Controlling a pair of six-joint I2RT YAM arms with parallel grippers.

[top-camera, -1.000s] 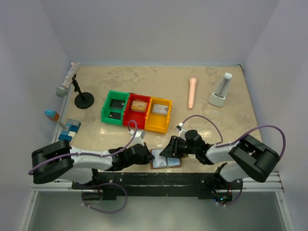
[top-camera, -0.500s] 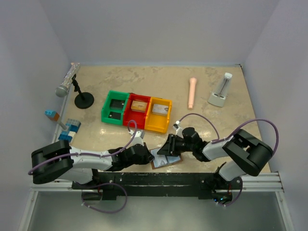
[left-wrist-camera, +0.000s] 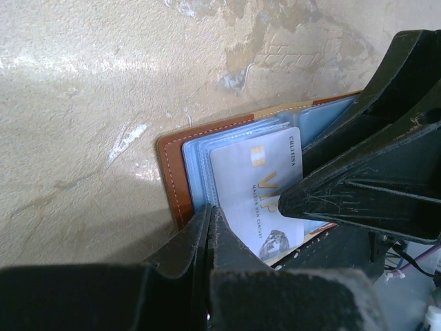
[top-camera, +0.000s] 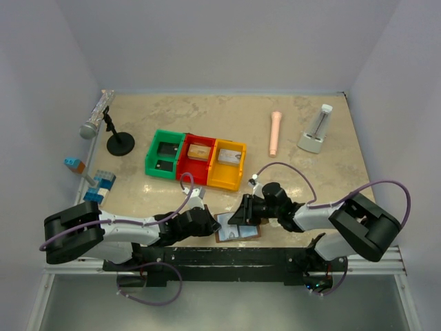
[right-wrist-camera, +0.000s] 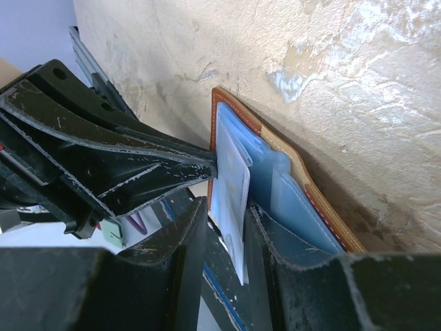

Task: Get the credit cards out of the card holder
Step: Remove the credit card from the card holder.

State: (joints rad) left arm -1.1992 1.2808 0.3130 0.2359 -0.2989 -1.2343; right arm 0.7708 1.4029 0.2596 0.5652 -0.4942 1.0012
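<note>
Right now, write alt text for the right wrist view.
The right gripper straddles a pale blue card sticking out of the open brown card holder on a beige table. The left gripper, shut, reaches the holder's edge with its tip.

The left arm (top-camera: 124, 231) and the right arm (top-camera: 324, 215) are built alike, with bulky black joint housings linked by smooth white-grey tube segments. A thin purple-grey cable (top-camera: 187, 198) loops loosely along the left one, and a matching cable arcs over the right. Their bases share a black metal rail (top-camera: 227, 256). The left gripper (left-wrist-camera: 210, 210) has matte black plastic fingers (left-wrist-camera: 172, 262), scuffed pale along the edges. The right gripper (right-wrist-camera: 227, 203) shows wedge-shaped black fingers with scratched, worn sides.
</note>
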